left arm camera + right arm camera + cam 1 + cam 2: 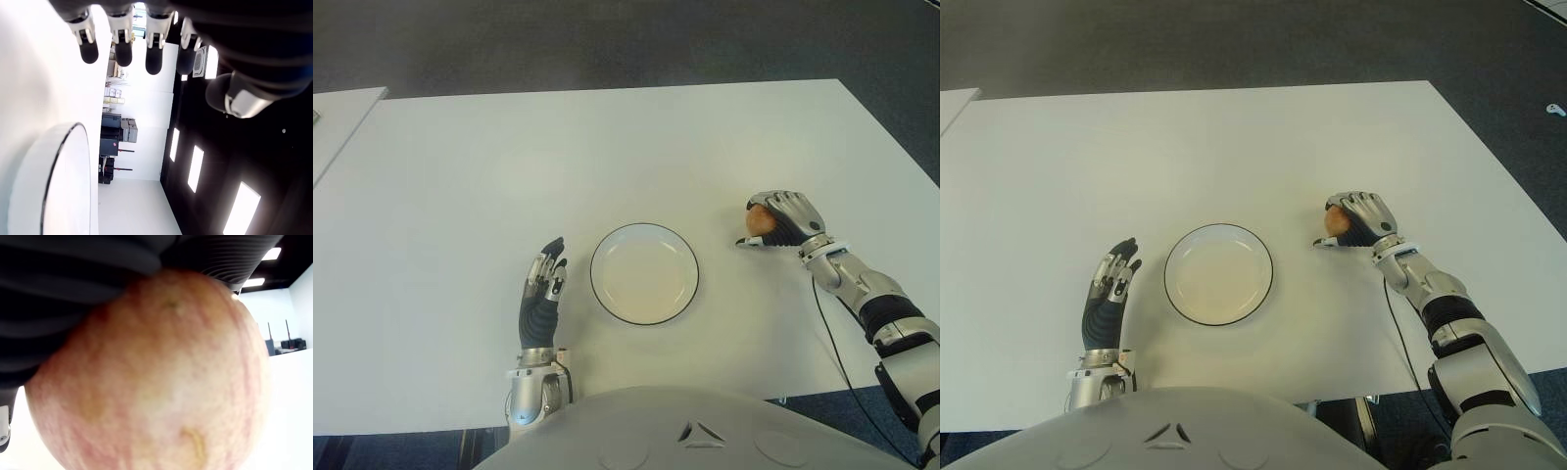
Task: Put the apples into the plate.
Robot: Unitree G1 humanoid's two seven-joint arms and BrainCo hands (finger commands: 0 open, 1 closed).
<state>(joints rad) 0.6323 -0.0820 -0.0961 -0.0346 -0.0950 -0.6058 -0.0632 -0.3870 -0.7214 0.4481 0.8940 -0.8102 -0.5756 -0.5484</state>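
**Right robot hand wrapped around an apple beside the plate**

On the white bench [607, 147], the right robot hand [785, 220] has its fingers curled over a reddish-yellow apple [759, 220], gripping it from the side. The right wrist view is almost filled by the fruit's mottled skin, with dark finger segments pressed against its upper side. Apple and hand sit to the right of the plate [644, 273], near it but not touching; whether the apple still touches the bench cannot be told.

The plate is round and white with a thin dark rim, and holds nothing.

The left robot hand [541, 290] shows just left of the plate, fingers [122, 46] extended and lightly spread, holding nothing.
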